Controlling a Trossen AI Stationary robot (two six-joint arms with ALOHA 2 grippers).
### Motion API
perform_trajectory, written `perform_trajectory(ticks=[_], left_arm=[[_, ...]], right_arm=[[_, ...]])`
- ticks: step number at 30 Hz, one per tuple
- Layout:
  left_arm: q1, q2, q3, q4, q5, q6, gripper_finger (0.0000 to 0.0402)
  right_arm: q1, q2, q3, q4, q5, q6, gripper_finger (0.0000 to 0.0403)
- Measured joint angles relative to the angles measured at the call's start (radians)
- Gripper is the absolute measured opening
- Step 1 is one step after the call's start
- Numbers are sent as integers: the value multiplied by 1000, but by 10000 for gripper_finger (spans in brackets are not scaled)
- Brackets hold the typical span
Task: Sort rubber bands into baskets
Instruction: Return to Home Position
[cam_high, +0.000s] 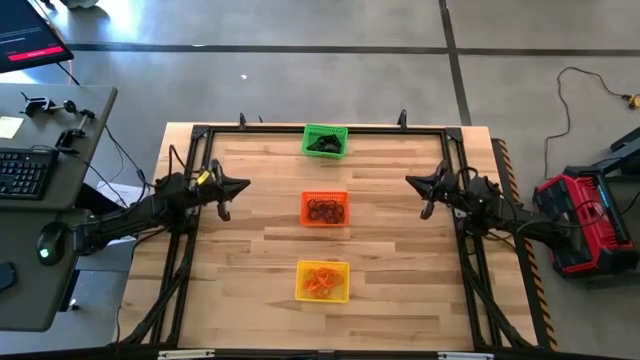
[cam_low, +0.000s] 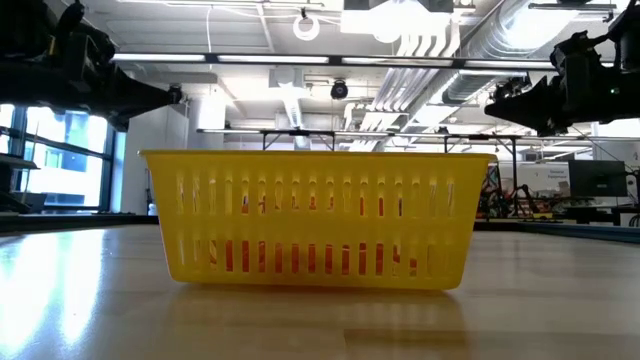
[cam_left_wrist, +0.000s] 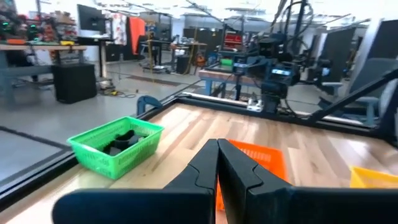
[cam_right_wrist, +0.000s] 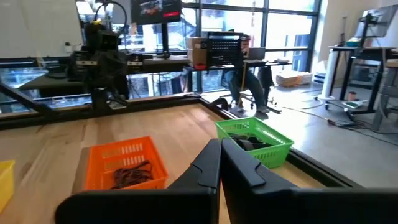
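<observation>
Three baskets stand in a row down the table's middle. The green basket (cam_high: 325, 140) at the far edge holds thick black bands (cam_right_wrist: 245, 144). The orange basket (cam_high: 324, 209) in the middle holds thin dark bands (cam_right_wrist: 129, 173). The yellow basket (cam_high: 322, 280) nearest holds orange bands (cam_high: 320, 281), which show through its mesh (cam_low: 310, 255). My left gripper (cam_high: 243, 185) is shut and points level from the table's left side. My right gripper (cam_high: 410, 181) is shut and points level from the right side. Both hang above the wood, well apart from the baskets.
A black frame (cam_high: 300, 130) runs round the table's edges. A desk with a keyboard (cam_high: 25, 172) and mouse stands off the left side, a red case (cam_high: 588, 215) off the right. A person sits on a chair (cam_right_wrist: 249, 84) beyond the table's left side.
</observation>
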Motion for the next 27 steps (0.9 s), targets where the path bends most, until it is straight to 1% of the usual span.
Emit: perform_trajectory(ticks=[2, 5, 9, 27], left_arm=[[-2, 0, 0, 5, 14, 13, 0], [-4, 1, 0, 4, 7, 53, 0], [-4, 9, 0, 3, 4, 25, 0], [-4, 10, 0, 3, 4, 24, 0]], right_arm=[[-11, 0, 0, 0, 0, 0, 0], [-19, 2, 0, 0, -3, 8, 0], [-19, 3, 0, 0, -6, 8, 0], [-19, 3, -1, 0, -7, 8, 0]])
